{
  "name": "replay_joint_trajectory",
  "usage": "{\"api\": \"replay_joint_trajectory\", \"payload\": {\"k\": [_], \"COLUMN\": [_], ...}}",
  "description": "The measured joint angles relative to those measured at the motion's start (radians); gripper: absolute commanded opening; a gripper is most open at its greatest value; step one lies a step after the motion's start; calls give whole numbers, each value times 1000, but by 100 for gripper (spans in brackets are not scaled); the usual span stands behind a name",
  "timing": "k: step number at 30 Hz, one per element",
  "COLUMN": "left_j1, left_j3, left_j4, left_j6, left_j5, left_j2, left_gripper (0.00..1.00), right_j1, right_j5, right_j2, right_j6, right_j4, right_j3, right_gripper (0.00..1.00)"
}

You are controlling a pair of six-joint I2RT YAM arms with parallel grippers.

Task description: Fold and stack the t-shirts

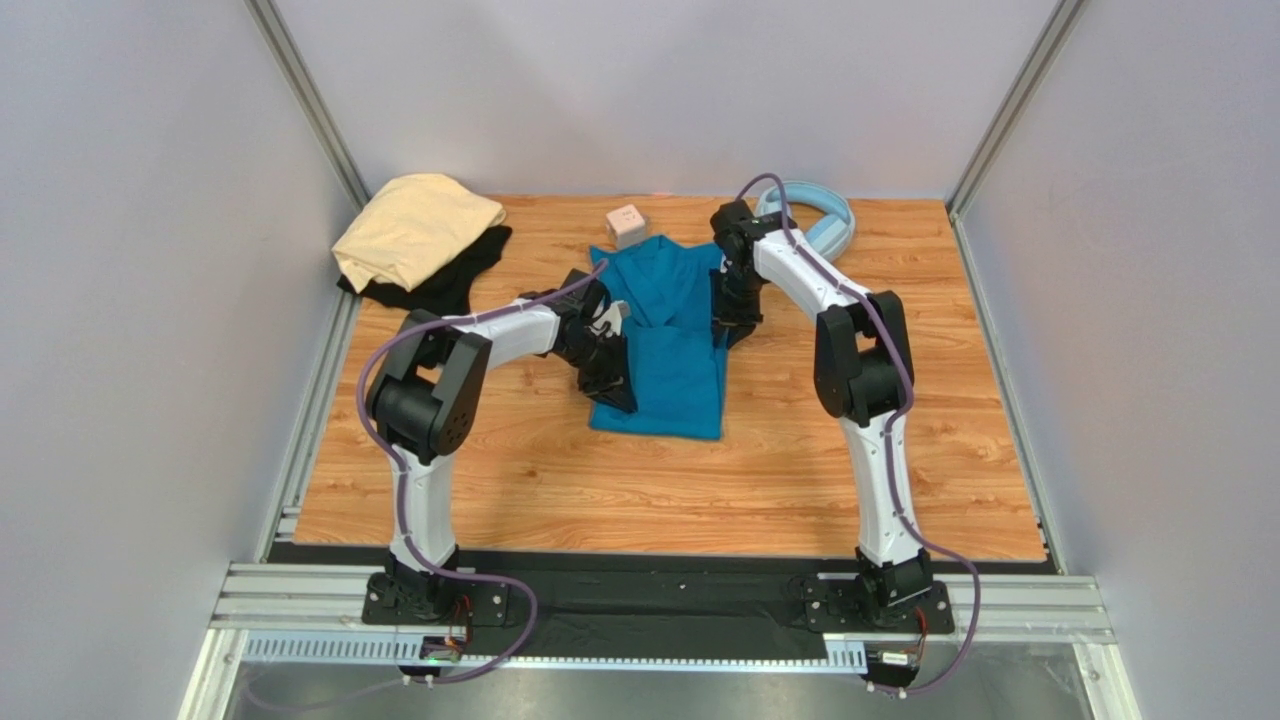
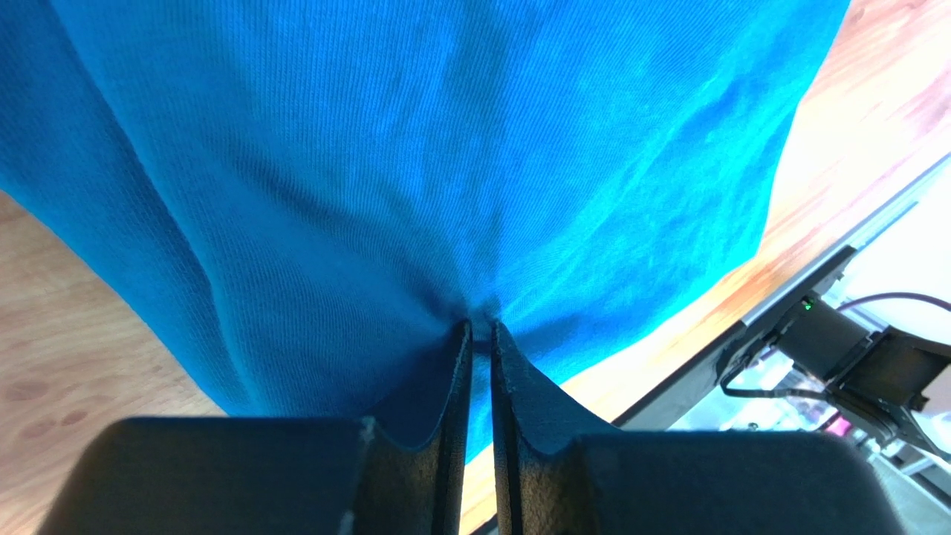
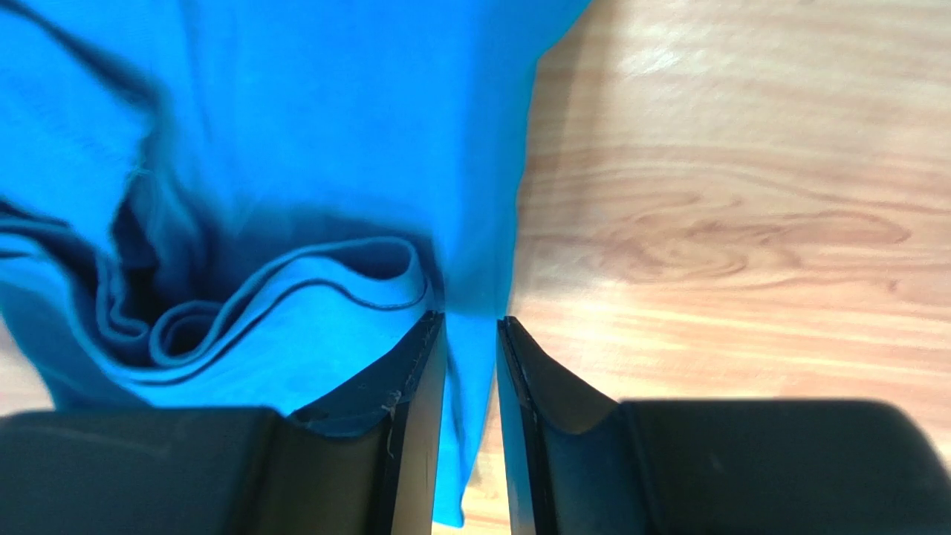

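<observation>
The teal-blue t-shirt (image 1: 672,342) lies partly folded in the middle of the wooden table. My left gripper (image 1: 613,360) is at its left edge. In the left wrist view the gripper (image 2: 478,327) is shut on a pinch of the teal cloth (image 2: 424,156). My right gripper (image 1: 732,320) is at the shirt's right edge. The right wrist view shows this gripper (image 3: 471,320) slightly open at the shirt's edge, with folded layers (image 3: 279,312) bunched to its left. A pale tan t-shirt (image 1: 413,225) lies crumpled on a black t-shirt (image 1: 451,281) at the back left.
A small pink cube (image 1: 628,225) sits just behind the teal shirt. Light-blue headphones (image 1: 824,210) lie at the back, behind the right arm. Grey walls close in the table (image 1: 601,480) on three sides.
</observation>
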Motion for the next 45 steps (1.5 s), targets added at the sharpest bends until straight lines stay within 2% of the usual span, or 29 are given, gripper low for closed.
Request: {"api": "replay_joint_trajectory", "payload": {"k": [7, 13, 18, 24, 29, 34, 40, 45], "left_j1": [-3, -5, -5, -5, -5, -13, -34, -53], "left_j3": [-54, -19, 60, 75, -9, -140, -270, -344], "left_j4": [-13, -48, -56, -55, -57, -57, -68, -88], "left_j6": [1, 10, 28, 35, 27, 21, 12, 11], "left_j5": [-15, -54, -62, -62, -51, -48, -20, -21], "left_j2": [-64, -119, -103, -16, -20, -116, -197, -274], "left_gripper": [25, 23, 18, 14, 13, 13, 14, 24], "right_j1": [34, 133, 206, 214, 220, 259, 290, 306], "right_j5": [-27, -27, -35, -27, -16, -5, -13, -15], "right_j2": [-144, -307, -258, -133, -154, -279, -371, -407], "right_j6": [7, 9, 9, 7, 12, 13, 27, 40], "right_j4": [-16, -5, 12, 18, 30, 66, 72, 77], "right_j3": [-34, -81, -183, -272, -338, -541, -695, -743], "right_gripper": [34, 33, 31, 30, 31, 31, 31, 37]}}
